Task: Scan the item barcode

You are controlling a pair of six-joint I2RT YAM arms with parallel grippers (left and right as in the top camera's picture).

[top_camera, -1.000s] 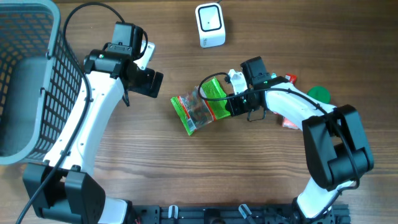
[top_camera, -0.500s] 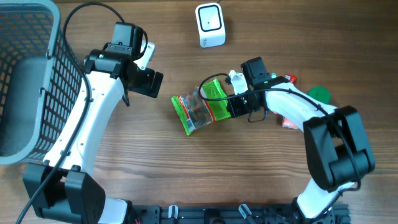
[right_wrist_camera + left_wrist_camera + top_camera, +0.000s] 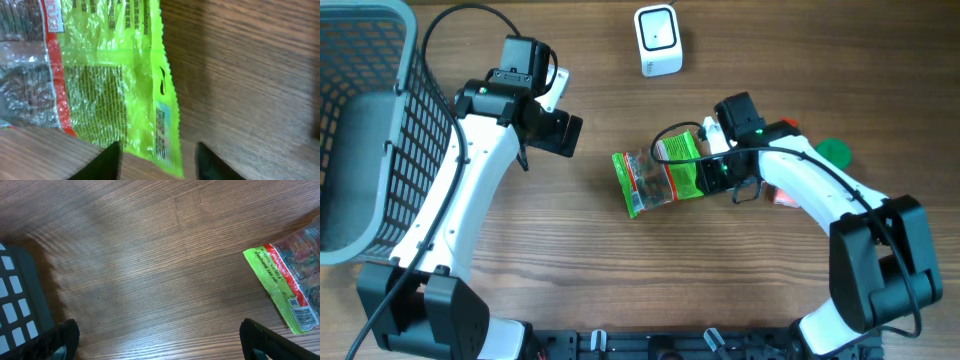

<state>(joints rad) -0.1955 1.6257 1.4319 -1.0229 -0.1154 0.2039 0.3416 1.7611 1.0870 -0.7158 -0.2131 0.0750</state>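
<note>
The right gripper (image 3: 159, 162) stood with jaws apart, the edge of the snack packet (image 3: 115, 60) between them but unpinched. The left gripper (image 3: 162, 341) hung wide open and empty. The packet lay flat on the table (image 3: 620, 290), well apart from the scanner (image 3: 658, 40). A good grasp would likely take the green margin, leaving the barcode (image 3: 300, 314) at the far end uncovered to face the scanner.
</note>
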